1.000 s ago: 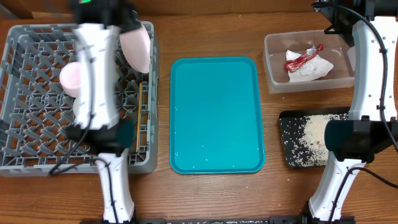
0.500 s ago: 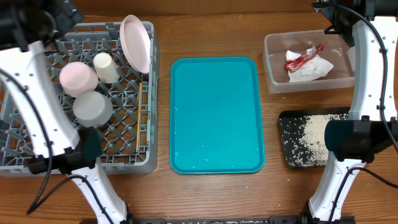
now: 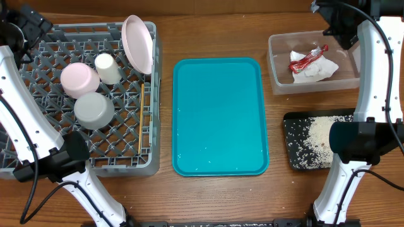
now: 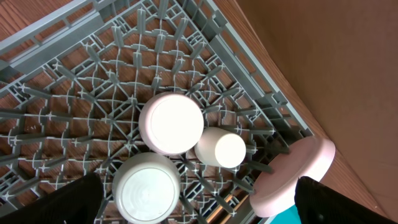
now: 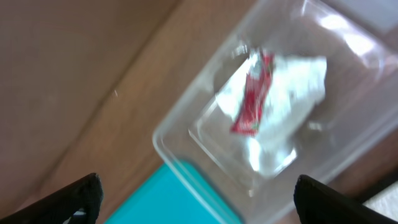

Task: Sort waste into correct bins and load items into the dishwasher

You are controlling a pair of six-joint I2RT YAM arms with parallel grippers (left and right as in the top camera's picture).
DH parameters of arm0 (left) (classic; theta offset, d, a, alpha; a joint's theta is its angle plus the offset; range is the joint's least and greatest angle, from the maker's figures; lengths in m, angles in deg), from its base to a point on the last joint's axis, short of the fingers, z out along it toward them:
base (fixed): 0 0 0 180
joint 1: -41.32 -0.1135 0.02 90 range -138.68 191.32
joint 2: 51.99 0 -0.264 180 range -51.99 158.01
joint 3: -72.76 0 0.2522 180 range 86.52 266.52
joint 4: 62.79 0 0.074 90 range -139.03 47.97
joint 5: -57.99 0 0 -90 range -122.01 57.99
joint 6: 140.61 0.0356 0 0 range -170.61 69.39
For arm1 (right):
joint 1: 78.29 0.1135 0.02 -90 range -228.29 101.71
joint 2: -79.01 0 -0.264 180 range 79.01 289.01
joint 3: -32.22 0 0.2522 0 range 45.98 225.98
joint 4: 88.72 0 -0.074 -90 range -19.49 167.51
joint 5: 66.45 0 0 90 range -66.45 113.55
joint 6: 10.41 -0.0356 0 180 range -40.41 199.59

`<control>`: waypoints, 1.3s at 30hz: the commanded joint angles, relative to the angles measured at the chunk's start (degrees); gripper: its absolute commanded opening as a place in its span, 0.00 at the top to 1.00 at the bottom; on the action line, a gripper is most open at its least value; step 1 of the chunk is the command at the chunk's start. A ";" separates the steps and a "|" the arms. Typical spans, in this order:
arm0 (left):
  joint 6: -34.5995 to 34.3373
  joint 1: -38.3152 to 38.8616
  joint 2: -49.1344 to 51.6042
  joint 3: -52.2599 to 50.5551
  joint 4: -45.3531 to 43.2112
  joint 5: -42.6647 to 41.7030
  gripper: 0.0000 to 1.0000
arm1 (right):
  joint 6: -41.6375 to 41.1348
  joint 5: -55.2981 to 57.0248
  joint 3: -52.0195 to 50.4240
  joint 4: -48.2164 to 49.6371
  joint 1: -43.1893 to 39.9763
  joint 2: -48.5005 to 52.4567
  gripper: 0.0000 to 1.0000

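The dish rack (image 3: 38, 161) sits at the left of the surface (image 3: 208, 195); in it the pale pink bowl (image 3: 79, 79), the white cup (image 3: 107, 68) and the grey bowl (image 3: 94, 110) cluster close together toward the far side; the round plate (image 3: 139, 43) stands on edge at the rack's far right corner; the chopsticks (image 3: 140, 120) lie along its right wall. The teal serving tray (image 3: 218, 116) lies bare in the middle. At the far right the clear tub (image 3: 278, 63) holds the crumpled napkin (image 3: 319, 69) with the red wrapper (image 3: 308, 58) on top; nearer, the black tray (image 3: 290, 142) holds the rice crumbs (image 3: 319, 135). The left claw (image 4: 202, 202) hangs above the rack, fingers spread wide, gripping nothing; the right claw (image 5: 199, 202) hangs above the tub, likewise spread wide and gripping nothing.
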 commanded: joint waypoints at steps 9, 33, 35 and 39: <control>0.31 0.33 0.35 -0.02 0.11 -0.17 0.00 | 9.64 -7.45 1.14 -11.80 1.42 -4.79 0.00; 0.31 0.35 0.35 -0.02 0.11 -0.17 0.00 | 29.83 -10.49 -12.74 -11.80 9.16 -50.49 0.00; 0.31 0.35 0.35 -0.02 0.11 -0.17 0.00 | 29.81 -10.49 -17.25 -11.80 9.16 -55.32 0.00; 0.31 0.35 0.35 -0.02 0.11 -0.17 0.00 | 29.81 -10.49 -27.61 -11.78 9.16 -63.54 0.00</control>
